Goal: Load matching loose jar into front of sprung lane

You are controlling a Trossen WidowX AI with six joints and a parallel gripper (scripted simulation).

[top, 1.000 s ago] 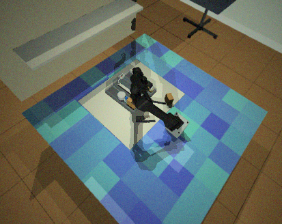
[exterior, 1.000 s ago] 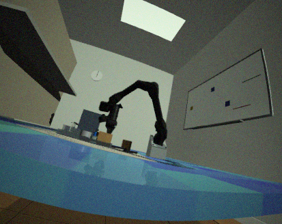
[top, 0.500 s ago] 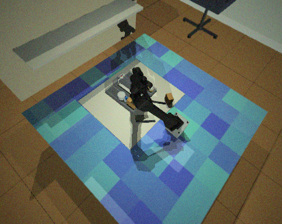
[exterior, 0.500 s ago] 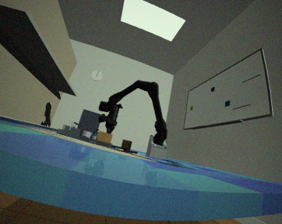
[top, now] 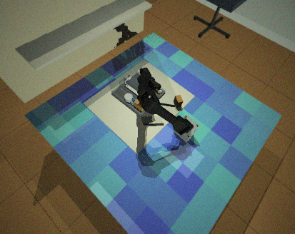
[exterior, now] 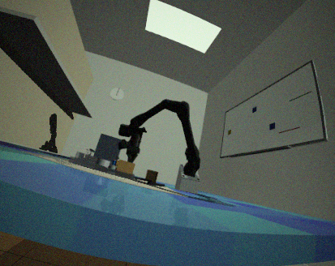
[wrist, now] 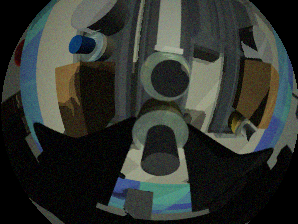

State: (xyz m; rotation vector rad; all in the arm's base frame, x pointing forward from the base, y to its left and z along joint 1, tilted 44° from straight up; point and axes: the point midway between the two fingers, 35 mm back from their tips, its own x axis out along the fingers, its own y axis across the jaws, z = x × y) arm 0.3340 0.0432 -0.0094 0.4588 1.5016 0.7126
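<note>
Jar (wrist: 160,145) with the dark lid sits in the lower middle of the wrist view, clamped between the gripper (wrist: 160,163) fingers, whose dark bulk fills the bottom of that frame. Directly above it in the picture stands the matching lane jar (wrist: 166,78), in a pale strip running toward the top edge that I take to be the sprung lane (wrist: 174,3) (the pusher plate itself I cannot make out). The two jars look close, perhaps touching; the view is too warped to say.

From the top camera, the arm (top: 159,107) reaches over the grey rack (top: 121,93) left of centre, hiding the lane.

My judgement: the risk lies in the push. If the held jar meets the other off-centre, it could topple it or twist in the grip. Letting go before it sits behind the front stop would let the spring throw the row forward.
</note>
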